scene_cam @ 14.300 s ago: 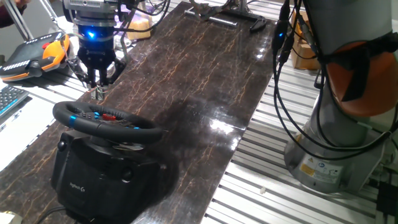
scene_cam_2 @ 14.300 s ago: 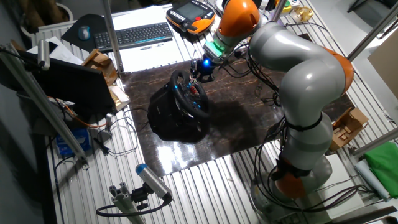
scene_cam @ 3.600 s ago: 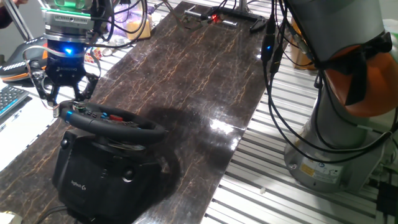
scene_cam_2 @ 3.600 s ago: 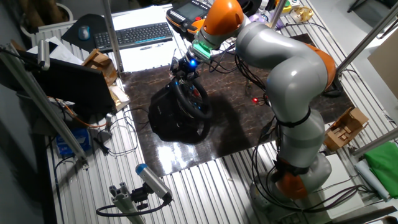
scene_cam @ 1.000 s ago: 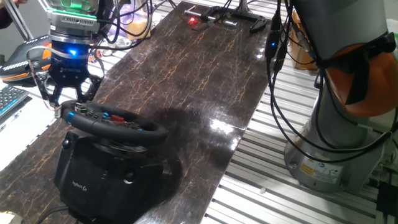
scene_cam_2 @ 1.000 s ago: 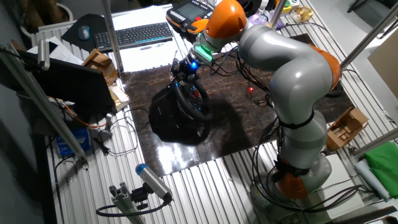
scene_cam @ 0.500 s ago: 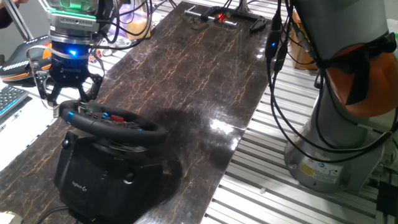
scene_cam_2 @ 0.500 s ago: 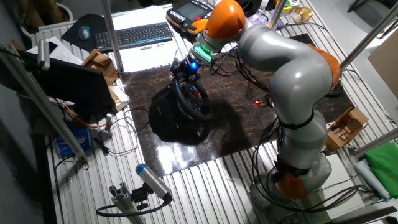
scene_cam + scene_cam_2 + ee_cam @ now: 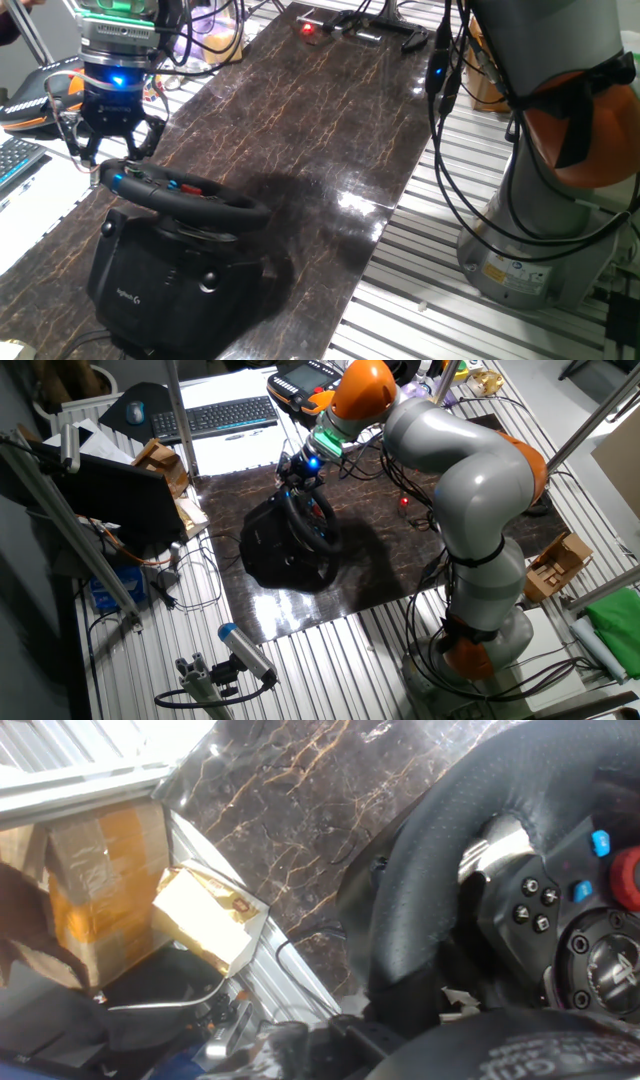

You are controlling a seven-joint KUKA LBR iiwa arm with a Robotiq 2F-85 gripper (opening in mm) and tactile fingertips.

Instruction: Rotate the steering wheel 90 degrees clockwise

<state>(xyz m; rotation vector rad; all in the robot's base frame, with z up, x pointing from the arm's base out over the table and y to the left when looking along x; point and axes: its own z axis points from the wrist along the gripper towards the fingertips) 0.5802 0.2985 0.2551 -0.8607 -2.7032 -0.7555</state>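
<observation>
The steering wheel point(image 9: 190, 197) is black, with red and blue hub buttons and a blue rim mark, and sits on its bulky black base point(image 9: 165, 285) at the near left of the dark marbled board. My gripper point(image 9: 110, 162) stands over the wheel's far-left rim, one finger on each side of it, and is still closing on the rim. From the other side, the gripper point(image 9: 297, 477) sits at the top of the wheel point(image 9: 312, 522). The hand view shows the rim point(image 9: 440, 850) up close, and the hub buttons point(image 9: 600, 845) at the right.
An orange-and-black handheld controller point(image 9: 45, 88) and a keyboard point(image 9: 15, 160) lie left of the board point(image 9: 300, 120). The arm's base point(image 9: 530, 250) and hanging cables point(image 9: 445, 110) stand on the right. Cardboard boxes point(image 9: 90, 890) sit beside the board.
My gripper has moved to the left, and the wheel rim and the base have shifted a few pixels to the right; the jaws, shut before, are now closing on the rim.
</observation>
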